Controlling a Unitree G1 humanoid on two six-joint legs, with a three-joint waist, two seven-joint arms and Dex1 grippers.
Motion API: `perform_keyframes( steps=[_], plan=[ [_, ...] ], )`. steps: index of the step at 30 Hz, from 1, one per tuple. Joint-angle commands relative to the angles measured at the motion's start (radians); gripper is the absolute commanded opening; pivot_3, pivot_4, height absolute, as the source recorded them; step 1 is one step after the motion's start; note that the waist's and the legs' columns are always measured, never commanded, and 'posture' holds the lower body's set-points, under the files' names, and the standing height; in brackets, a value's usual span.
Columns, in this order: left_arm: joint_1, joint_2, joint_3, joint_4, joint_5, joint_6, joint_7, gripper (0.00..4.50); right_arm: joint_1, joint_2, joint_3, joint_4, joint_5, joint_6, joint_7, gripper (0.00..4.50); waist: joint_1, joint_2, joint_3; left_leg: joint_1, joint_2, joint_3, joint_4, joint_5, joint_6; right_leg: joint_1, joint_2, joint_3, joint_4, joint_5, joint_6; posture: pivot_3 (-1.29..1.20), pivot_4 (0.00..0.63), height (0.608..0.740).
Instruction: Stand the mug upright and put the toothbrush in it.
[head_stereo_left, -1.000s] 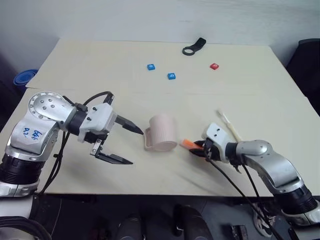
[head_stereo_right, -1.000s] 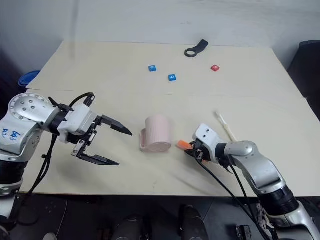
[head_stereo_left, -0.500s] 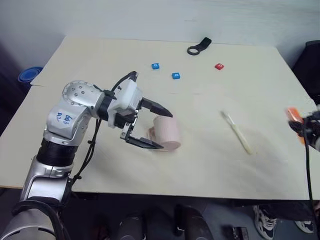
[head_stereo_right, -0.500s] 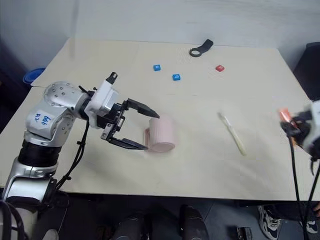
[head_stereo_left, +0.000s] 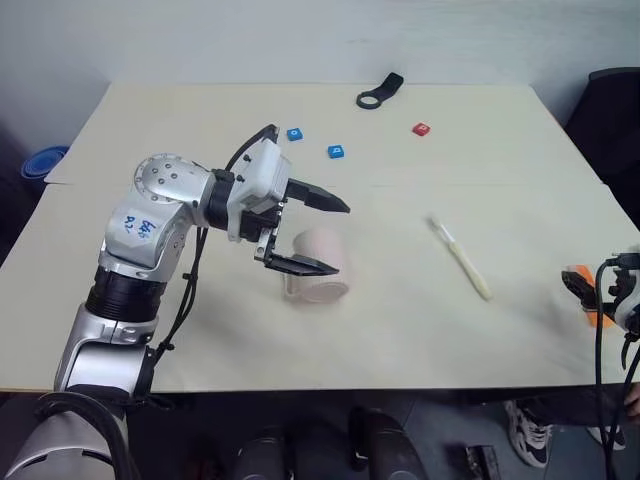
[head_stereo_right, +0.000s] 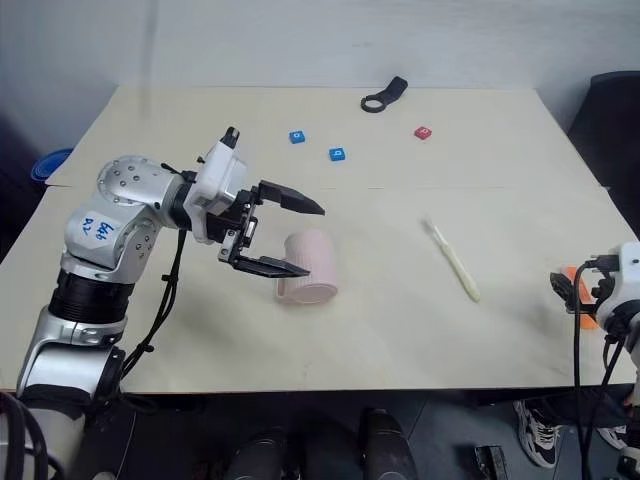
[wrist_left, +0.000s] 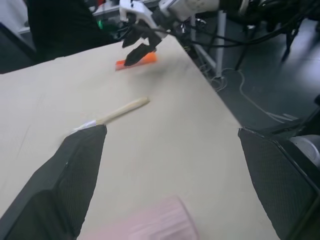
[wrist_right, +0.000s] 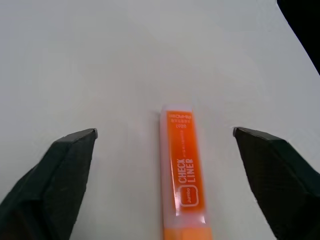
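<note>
The pale pink mug (head_stereo_left: 322, 258) lies on its side in the middle of the table (head_stereo_left: 180, 330). My left gripper (head_stereo_left: 338, 240) is open, one finger above the mug and the other across its near left side; I cannot tell if either touches it. The cream toothbrush (head_stereo_left: 460, 258) lies flat to the mug's right, also in the left wrist view (wrist_left: 122, 109). My right gripper (wrist_right: 165, 132) is open at the table's right edge, with a short orange tube (wrist_right: 182, 170) lying loose on the table between its fingers.
Two small blue blocks (head_stereo_left: 295, 134) (head_stereo_left: 336, 152), a red block (head_stereo_left: 421, 129) and a black ring-ended tool (head_stereo_left: 380, 92) lie at the far side. A blue object (head_stereo_left: 45, 160) sits off the table's left edge. The orange tube (head_stereo_left: 583, 292) is close to the table's right edge.
My right arm swung from beside the mug out to the table's right edge with the orange tube and opened. My left gripper moved right, up to the mug.
</note>
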Motion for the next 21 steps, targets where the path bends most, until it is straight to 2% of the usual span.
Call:
perform_keyframes(
  steps=[1, 2, 3, 6, 7, 10, 11, 13, 17, 21],
  plan=[
    [0.029, 0.048, 0.080, -0.090, -0.020, 0.181, 0.146, 4.50, 0.056, -0.095, -0.031, -0.301, 0.134, 0.112, 0.137, 4.49, 0.001, 0.001, 0.000, 0.000, 0.000, 0.000, 0.000, 0.000, 0.000, 0.000, 0.000, 0.000, 0.000, 0.000, 0.000, 0.00, 0.150, 0.740],
    [0.038, 0.061, 0.091, -0.106, -0.024, 0.233, 0.179, 4.50, 0.077, -0.111, -0.033, -0.365, 0.168, 0.141, 0.168, 4.49, -0.001, 0.001, 0.000, 0.000, 0.001, -0.001, 0.000, 0.000, 0.000, 0.000, 0.001, 0.000, 0.000, 0.000, 0.000, 0.00, 0.150, 0.740],
    [0.045, 0.097, 0.087, -0.123, -0.013, 0.379, 0.239, 4.50, 0.111, -0.138, -0.057, -0.496, 0.277, 0.176, 0.254, 4.49, 0.000, 0.001, 0.000, 0.000, 0.002, -0.001, 0.000, 0.000, 0.000, 0.000, 0.002, 0.000, 0.000, 0.000, 0.000, 0.00, 0.150, 0.740],
    [0.039, 0.099, 0.136, -0.145, 0.002, 0.649, 0.427, 4.50, 0.176, -0.191, -0.146, -0.723, 0.543, 0.255, 0.429, 4.49, 0.001, 0.000, 0.000, 0.000, 0.003, -0.003, -0.001, -0.001, -0.001, 0.000, 0.004, -0.001, -0.001, 0.000, 0.000, 0.00, 0.150, 0.740],
    [0.015, 0.074, 0.177, -0.150, -0.015, 0.804, 0.477, 4.50, 0.172, -0.211, -0.166, -0.756, 0.619, 0.284, 0.445, 4.49, 0.004, 0.000, 0.000, -0.001, 0.003, -0.003, -0.001, -0.001, -0.001, 0.000, 0.004, -0.002, -0.001, 0.000, 0.000, 0.00, 0.150, 0.740],
    [0.003, 0.072, 0.213, -0.223, -0.060, 1.057, 0.547, 4.50, 0.110, -0.263, -0.150, -0.799, 0.750, 0.330, 0.407, 4.49, 0.016, -0.007, 0.002, -0.001, 0.002, -0.003, 0.001, -0.002, 0.001, 0.001, 0.002, -0.002, -0.001, 0.000, 0.000, 0.00, 0.150, 0.740],
    [-0.006, 0.042, 0.241, -0.208, -0.080, 1.112, 0.594, 4.50, 0.091, -0.277, -0.135, -0.811, 0.767, 0.324, 0.400, 4.49, 0.020, -0.010, 0.002, -0.001, 0.002, -0.003, 0.001, -0.002, 0.001, 0.001, 0.002, -0.002, -0.001, 0.000, 0.000, 0.00, 0.150, 0.740],
    [-0.008, 0.006, 0.261, -0.116, -0.158, 1.171, 0.720, 4.50, 0.047, -0.294, -0.101, -0.821, 0.797, 0.314, 0.370, 4.49, 0.033, -0.010, 0.002, -0.001, 0.001, -0.003, 0.002, -0.002, 0.001, 0.001, 0.000, -0.002, -0.001, 0.000, 0.000, 0.00, 0.150, 0.740],
    [0.036, -0.020, 0.260, 0.011, -0.391, 1.171, 0.977, 4.50, -0.002, -0.293, -0.062, -0.828, 0.830, 0.306, 0.311, 4.49, 0.038, -0.010, 0.002, -0.001, 0.001, -0.003, 0.001, -0.002, 0.001, 0.001, -0.002, 0.000, -0.001, 0.000, 0.000, 0.00, 0.150, 0.740],
    [-0.041, -0.099, 0.261, 0.202, -0.544, 1.171, 1.217, 4.50, -0.005, -0.282, -0.044, -0.837, 0.837, 0.292, 0.264, 4.49, 0.051, -0.012, 0.002, -0.001, 0.001, -0.004, 0.002, -0.001, 0.000, 0.000, -0.004, 0.002, 0.000, 0.000, 0.000, 0.00, 0.150, 0.740]
  ],
)
